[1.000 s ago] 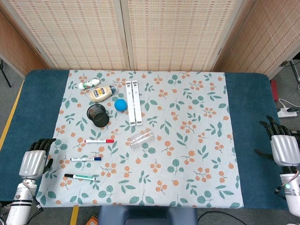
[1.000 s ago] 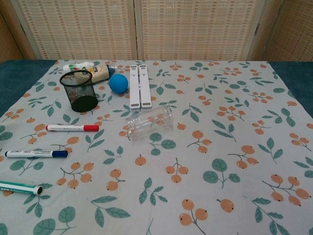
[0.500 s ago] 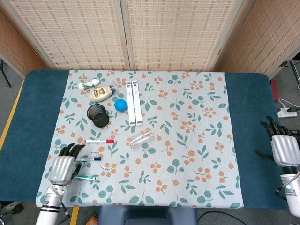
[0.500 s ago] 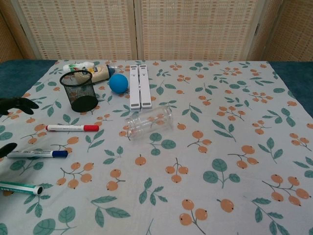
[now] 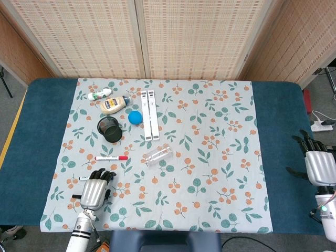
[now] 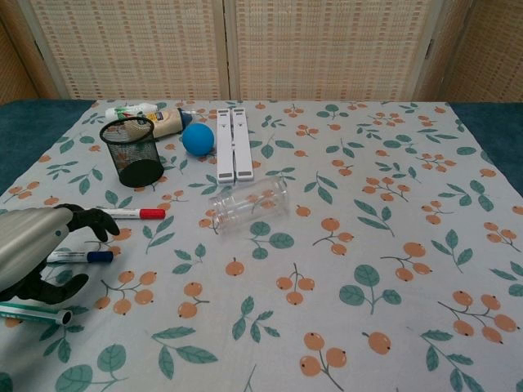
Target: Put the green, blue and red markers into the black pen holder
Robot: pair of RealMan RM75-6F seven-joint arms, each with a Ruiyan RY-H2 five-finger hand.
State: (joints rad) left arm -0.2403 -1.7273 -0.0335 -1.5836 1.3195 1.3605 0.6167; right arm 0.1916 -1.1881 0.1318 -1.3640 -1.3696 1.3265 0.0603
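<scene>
Green marker: flat on the cloth, directly under the left hand's thumb side in chest view; mostly hidden beneath that hand in head view, only its black end showing. Not lifted.
Blue marker: flat, just beyond the green one, partly covered by the hand; only its white tail end shows in head view.
Red marker: flat, just past the fingertips, clear of them in head view.
Black pen holder: upright, beyond the red marker, well ahead of the hand. No marker inside as far as visible.
Left hand: fingers apart, lightly curled, grasping nothing; hovering over the green and blue markers. Contact with either cannot be told.
Change: one second ago parked off the cloth's left edge; half a second ago at the markers' tail ends; now swung further inward, sitting squarely above the two nearer markers.
Meaning: likely approach stage of the first pick, green marker the probable target. All three markers yet to go in.
Right hand: far off on the blue table cover, fingers spread, empty, unmoved over the last second.
Beyond the hand: clear plastic cup on its side off toward the cloth's middle; blue ball, white folding stand, squeeze bottle past the holder.
</scene>
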